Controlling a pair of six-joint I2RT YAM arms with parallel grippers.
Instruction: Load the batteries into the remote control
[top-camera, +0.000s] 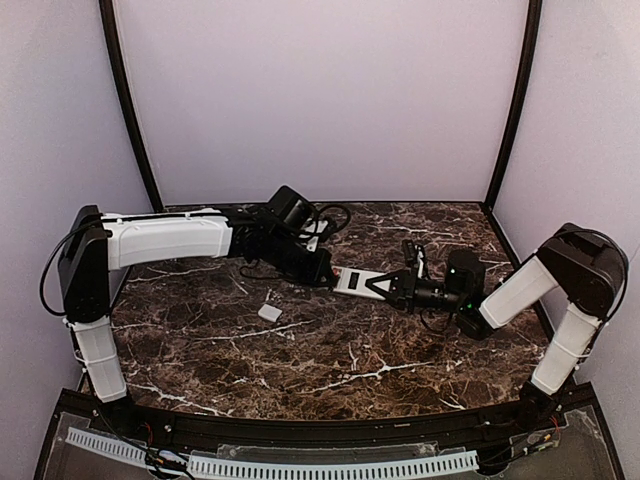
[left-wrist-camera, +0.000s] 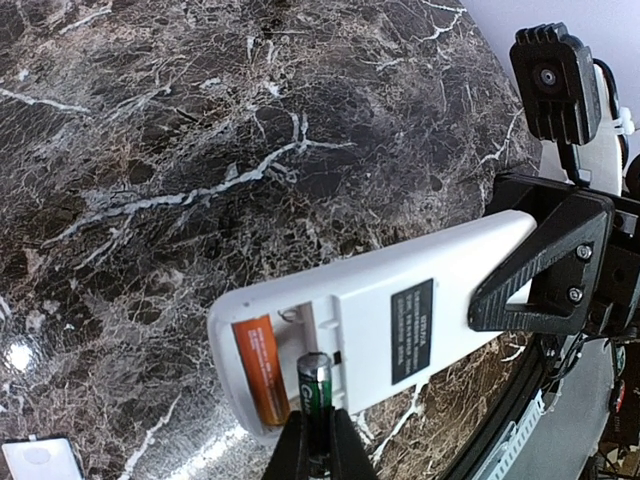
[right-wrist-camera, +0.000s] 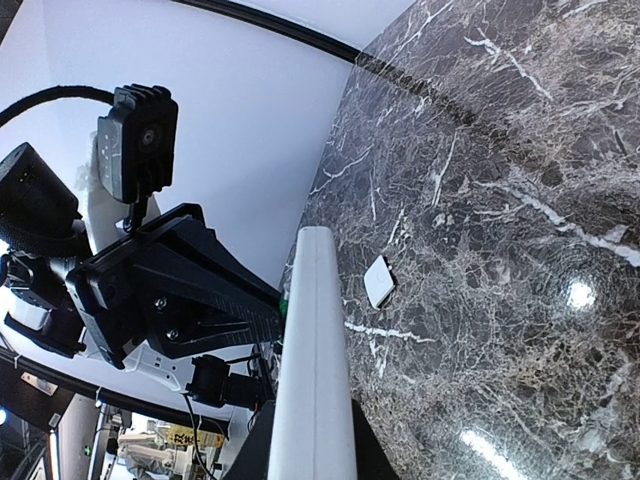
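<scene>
Remote (left-wrist-camera: 400, 300), back showing, clamped in right fingers (left-wrist-camera: 540, 270); orange battery (left-wrist-camera: 262, 380) seated; left fingers (left-wrist-camera: 290, 452) gripping green battery (left-wrist-camera: 314, 385) beside it.

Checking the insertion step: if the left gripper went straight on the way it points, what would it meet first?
The left gripper, shut on a green battery, points into the remote at its open bay. The battery would likely meet the empty slot beside the orange battery first. Depth is unclear.

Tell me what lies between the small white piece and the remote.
Nothing: in the top view only bare marble table separates the white piece from the remote control.
</scene>
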